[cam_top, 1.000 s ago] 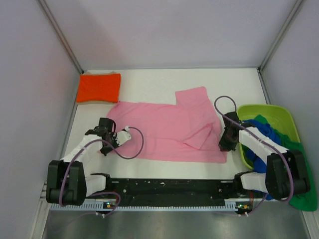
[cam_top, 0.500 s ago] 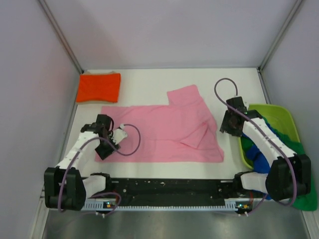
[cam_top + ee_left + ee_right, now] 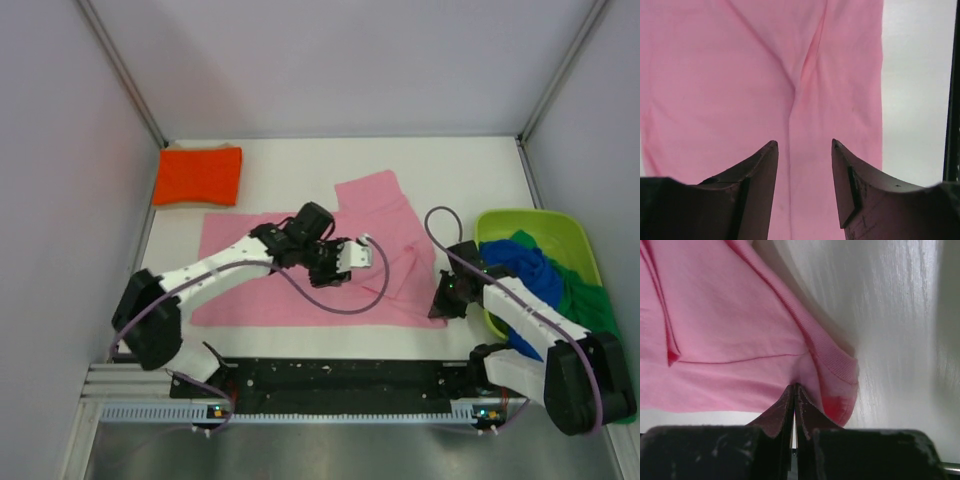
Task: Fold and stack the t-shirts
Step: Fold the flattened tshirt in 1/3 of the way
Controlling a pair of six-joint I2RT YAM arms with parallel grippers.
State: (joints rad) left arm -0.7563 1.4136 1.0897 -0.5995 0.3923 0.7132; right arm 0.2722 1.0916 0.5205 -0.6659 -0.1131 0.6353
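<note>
A light pink t-shirt (image 3: 250, 292) lies spread flat across the middle of the table. My left gripper (image 3: 354, 257) hovers over its centre, jaws open with only pink cloth (image 3: 740, 75) below and nothing between the fingers (image 3: 802, 145). At the shirt's near right corner, my right gripper (image 3: 439, 307) is shut, its tips (image 3: 794, 386) pinching the puckered pink hem (image 3: 835, 365). An orange-red t-shirt (image 3: 197, 176) rests folded at the far left. A royal blue t-shirt (image 3: 525, 265) and a dark green one (image 3: 592, 300) are heaped in the tub.
The lime-green plastic tub (image 3: 500, 216) stands at the right edge, close beside my right arm. Grey walls close in the table on the left, right and back. A black rail (image 3: 340, 375) runs along the near edge.
My left arm swung from the shirt's left edge to over its middle and opened. My right gripper opened, came back toward the near right corner and shut on it. The pink shirt shifted left.
</note>
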